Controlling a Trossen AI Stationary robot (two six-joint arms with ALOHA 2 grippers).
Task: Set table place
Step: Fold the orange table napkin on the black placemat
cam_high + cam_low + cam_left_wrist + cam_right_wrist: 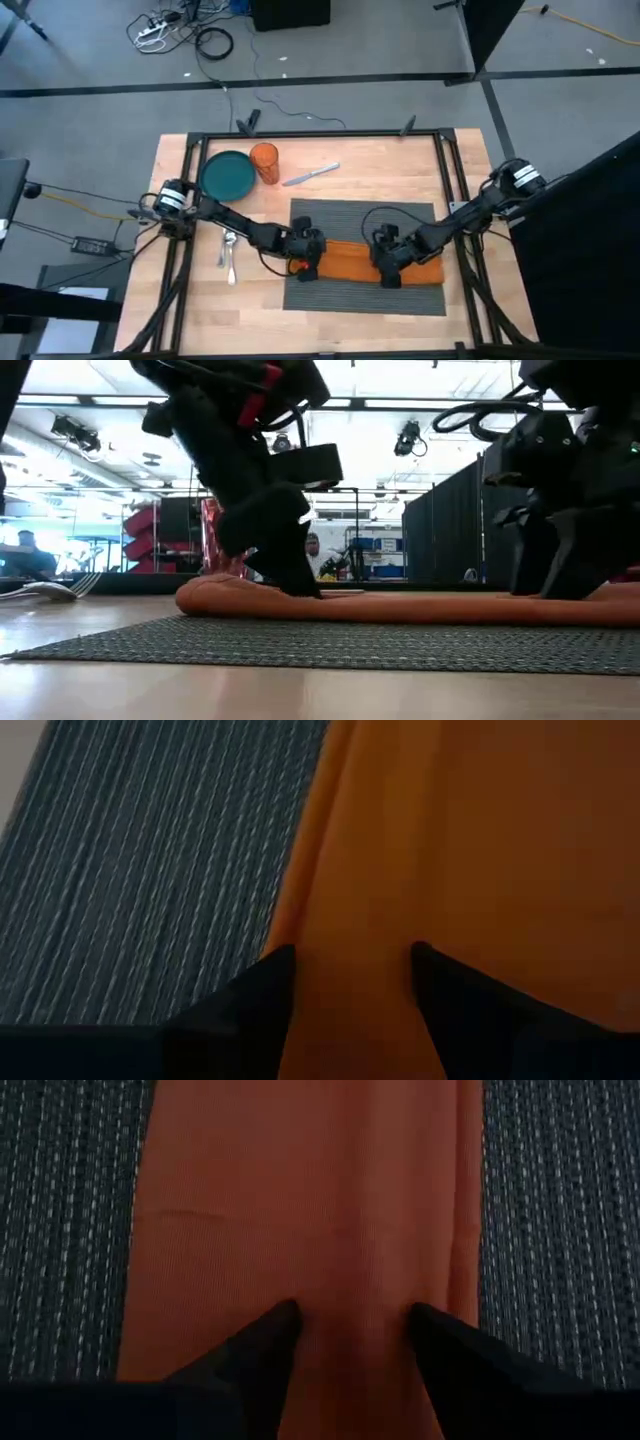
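Observation:
The dark grey ribbed placemat (365, 225) lies flat on the wooden table (400, 165). An orange napkin (350, 258), folded into a long strip, lies across the placemat's near half. My left gripper (308, 260) is down on the strip's left end. My right gripper (388, 268) is down on it right of its middle. Both are open, with flat orange cloth between the fingers (352, 960) (350, 1315). A teal plate (228, 175), an orange cup (264, 162) and a knife (312, 174) lie at the far left, off the placemat. My left gripper comes from above, slanting down, and its spread fingertips (300, 586) meet the top of the napkin near its left end (350, 1010). The cloth between them lies flat, not gathered. My right gripper also comes from above, its spread fingertips (555, 588) on the napkin's top (350, 1360). The strip lies flat on the placemat under it.
A fork and a spoon (229, 255) lie on the table left of the placemat, under the left arm. A black frame (320, 135) edges the table. Bare placemat (330, 295) shows nearer than the napkin and also beyond it.

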